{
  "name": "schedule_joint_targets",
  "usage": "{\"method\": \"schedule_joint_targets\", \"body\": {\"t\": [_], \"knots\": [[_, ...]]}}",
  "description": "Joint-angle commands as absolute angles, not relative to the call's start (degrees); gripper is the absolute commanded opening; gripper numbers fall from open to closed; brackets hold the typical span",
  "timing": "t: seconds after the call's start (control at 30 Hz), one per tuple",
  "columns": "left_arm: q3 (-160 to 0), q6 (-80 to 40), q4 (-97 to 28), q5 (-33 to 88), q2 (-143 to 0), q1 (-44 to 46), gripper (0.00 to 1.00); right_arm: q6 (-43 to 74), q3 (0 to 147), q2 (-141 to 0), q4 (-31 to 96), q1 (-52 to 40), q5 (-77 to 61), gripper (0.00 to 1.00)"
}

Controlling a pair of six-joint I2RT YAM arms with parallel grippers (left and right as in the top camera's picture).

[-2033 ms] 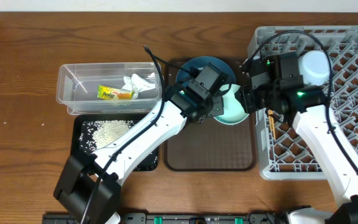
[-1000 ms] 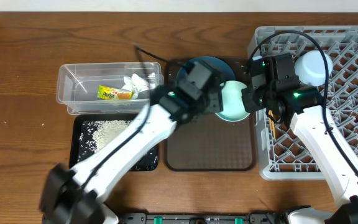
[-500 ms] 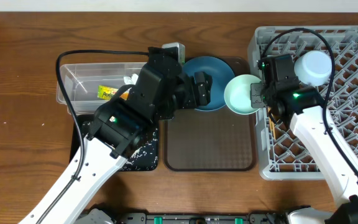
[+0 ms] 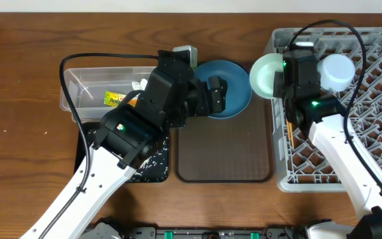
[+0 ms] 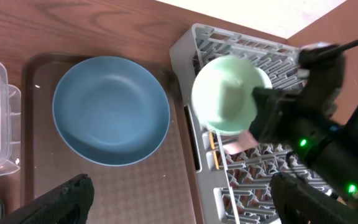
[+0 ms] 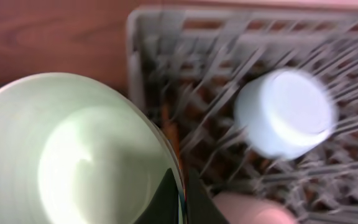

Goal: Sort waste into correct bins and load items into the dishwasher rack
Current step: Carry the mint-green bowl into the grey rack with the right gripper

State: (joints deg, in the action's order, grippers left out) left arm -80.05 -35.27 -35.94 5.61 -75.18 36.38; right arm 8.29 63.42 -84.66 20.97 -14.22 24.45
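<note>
One bowl mid-load: right end effector (image 6: pixel 182 198) clenched on mint-green bowl (image 4: pixel 264 74) rim, held over dishwasher rack (image 4: pixel 280 174) left edge. Next, I'd say: seat it between free pegs, then release. Left end effector (image 4: pixel 216 94) released, empty, above dark-blue bowl (image 4: pixel 236 91) left of rack.

The left arm (image 4: pixel 108 169) reaches from the near edge of the counter toward the far edge, bent at the wrist. The left gripper (image 4: pixel 216 95) points down, its fingers (image 5: pixel 67 198) spread wide with nothing between them. The right arm (image 4: pixel 343 149) reaches up from the near right corner. The right gripper (image 4: pixel 285 76) pinches the rim of the mint-green bowl (image 4: pixel 264 74) (only the dark tips show close up).
</note>
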Motion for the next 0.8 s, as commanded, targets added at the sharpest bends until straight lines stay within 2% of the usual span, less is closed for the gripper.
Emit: {"method": "schedule_joint_targets", "body": {"t": [0.0, 0.27, 0.77], "knots": [[-80.2, -34.3, -36.0, 4.9, -75.0, 36.2, 0.94, 0.6, 63.4, -84.7, 17.3, -12.0, 35.5, 0.01], [-80.2, -34.3, -36.0, 4.9, -75.0, 36.2, 0.94, -18.6, 63.4, -84.8, 6.2, -3.7, 43.5, 0.01], [-80.2, -34.3, -36.0, 4.9, -75.0, 36.2, 0.94, -24.9, 63.4, -86.3, -9.0, 20.1, 38.6, 0.01]]}}
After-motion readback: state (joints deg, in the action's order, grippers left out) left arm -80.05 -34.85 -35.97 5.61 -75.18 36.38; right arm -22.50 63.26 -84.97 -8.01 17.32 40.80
